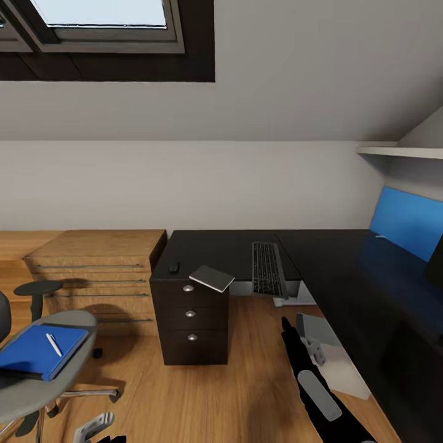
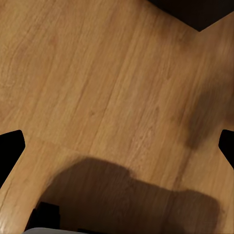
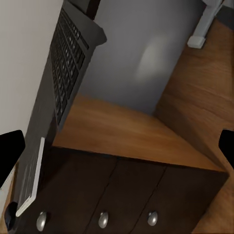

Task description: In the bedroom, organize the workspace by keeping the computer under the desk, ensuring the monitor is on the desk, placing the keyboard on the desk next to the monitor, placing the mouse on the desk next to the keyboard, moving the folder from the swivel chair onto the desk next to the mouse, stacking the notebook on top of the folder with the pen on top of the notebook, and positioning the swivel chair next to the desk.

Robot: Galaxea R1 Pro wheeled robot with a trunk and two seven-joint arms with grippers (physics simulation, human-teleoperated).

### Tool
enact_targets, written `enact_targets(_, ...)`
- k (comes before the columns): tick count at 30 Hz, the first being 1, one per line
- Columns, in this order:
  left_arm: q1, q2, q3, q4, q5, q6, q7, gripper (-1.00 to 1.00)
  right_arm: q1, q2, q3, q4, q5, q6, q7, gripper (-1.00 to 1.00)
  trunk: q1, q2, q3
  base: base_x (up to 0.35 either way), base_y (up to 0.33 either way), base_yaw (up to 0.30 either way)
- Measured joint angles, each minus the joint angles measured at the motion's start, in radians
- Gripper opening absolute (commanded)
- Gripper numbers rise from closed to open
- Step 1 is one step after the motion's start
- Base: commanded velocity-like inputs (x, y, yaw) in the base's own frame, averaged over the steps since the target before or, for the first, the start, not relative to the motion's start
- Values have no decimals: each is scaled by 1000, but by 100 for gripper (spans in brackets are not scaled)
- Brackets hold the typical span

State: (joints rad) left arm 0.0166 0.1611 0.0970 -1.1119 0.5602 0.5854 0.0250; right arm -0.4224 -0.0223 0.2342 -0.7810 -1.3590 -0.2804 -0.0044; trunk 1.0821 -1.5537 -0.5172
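Holds nothing in the right gripper (image 3: 117, 146), black fingertips spread wide, aimed at the black three-drawer unit with round silver knobs (image 3: 103, 219) and the floor gap beside it. Holds nothing in the left gripper (image 2: 117, 146) either, fingertips equally far apart, hanging over bare light wood floor (image 2: 97, 73).

Just beyond the right arm, finds a light grey box (image 1: 335, 360) on the floor under the long black-topped desk (image 1: 227, 249). Probably the computer, so counts that item as done, though too little is visible to be sure.

On the desk top, counts the slim dark-keyed keyboard in a silver-grey frame (image 1: 269, 267), one end poking past the front edge. Also counts the small dark rounded mouse (image 1: 174, 267) near the desk's left end, well apart from the keyboard. Between them, notes the thin grey-looking notebook (image 1: 212, 278), tilted and overhanging the drawer unit's front.

At the far right edge, catches a black sliver, likely the monitor (image 1: 435, 264), in front of the blue wall panel (image 1: 406, 221). Cannot tell how near it stands to the keyboard.

Farther left, away from the desk, sees the grey padded swivel chair (image 1: 80, 326) carrying the bright blue flat folder (image 1: 31, 351), with the short white pen (image 1: 54, 344) lying on it.

Judges the task early:
- bring the mouse beside the keyboard;
- carry the folder to the desk;
- stack the notebook, then the pen, on the folder;
- roll the chair in.
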Motion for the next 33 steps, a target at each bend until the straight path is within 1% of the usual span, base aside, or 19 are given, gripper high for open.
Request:
enact_targets(2, 0, 0, 0, 0, 0, 0, 0, 100, 0, -1, -2, 0, -24, 1, 1, 100, 8, -14, -6, 0, 0, 0)
enact_targets(6, 0, 0, 0, 0, 0, 0, 0, 100, 0, -2, -3, -1, -41, 12, 3, 100, 23, -42, -19, 0, 0, 0)
enact_targets(10, 0, 0, 0, 0, 0, 0, 0, 100, 0, -3, -5, -1, -49, 52, 4, 100, 38, -70, -31, 0, 0, 0)
enact_targets(13, 0, 1, 0, 0, 0, 0, 0, 100, 0, -3, -16, -2, -62, 96, 4, 100, 50, -91, -41, 0, 0, 0)
enact_targets(15, 0, 1, 0, 0, 0, 0, 0, 100, 0, -4, -38, -2, -88, 128, 4, 100, 58, -105, -47, 0, 0, 0)
enact_targets(16, 0, 1, 0, 0, 0, 0, 0, 100, 0, -3, -60, -2, -113, 150, 4, 100, 61, -112, -50, 0, 0, 0)
enact_targets(17, 0, 1, 0, 0, 0, 0, 0, 100, 0, -3, -72, -2, -127, 163, 4, 100, 65, -119, -53, 0, 0, 0)
enact_targets(19, 0, 1, 0, 0, 0, 0, 0, 100, 0, -3, -113, -2, -182, 212, 5, 100, 73, -133, -60, 0, 0, 0)
enact_targets(22, 0, 1, 0, 0, 0, 0, 0, 100, 0, -3, -135, -6, -224, 248, 6, 100, 84, -154, -69, 0, 0, 0)
enact_targets(24, 0, 1, 0, 0, 0, 0, 0, 100, 0, -2, -140, -10, -234, 256, 13, 100, 92, -168, -75, 0, 0, 0)
enact_targets(26, 0, 0, 0, 0, 0, 0, 0, 100, 0, -2, -142, -17, -236, 259, 44, 100, 96, -175, -78, 0, 0, 0)
enact_targets(29, 0, 0, 0, 0, 1, 0, 0, 100, 0, -2, -142, -23, -233, 260, 169, 100, 96, -175, -78, 0, 0, 0)
enact_targets(30, 0, 1, 0, 1, 1, 1, 0, 100, 0, -3, -141, -23, -229, 261, 200, 100, 96, -175, -78, 0, 0, 0)
enact_targets(32, 0, 1, 0, 2, 1, 1, 0, 100, 0, -3, -140, -23, -222, 261, 220, 100, 96, -175, -78, 0, 0, 0)
enact_targets(33, 0, 1, 0, 3, 1, 0, 0, 100, 0, -4, -139, -21, -212, 262, 232, 100, 96, -175, -78, 0, 0, 0)
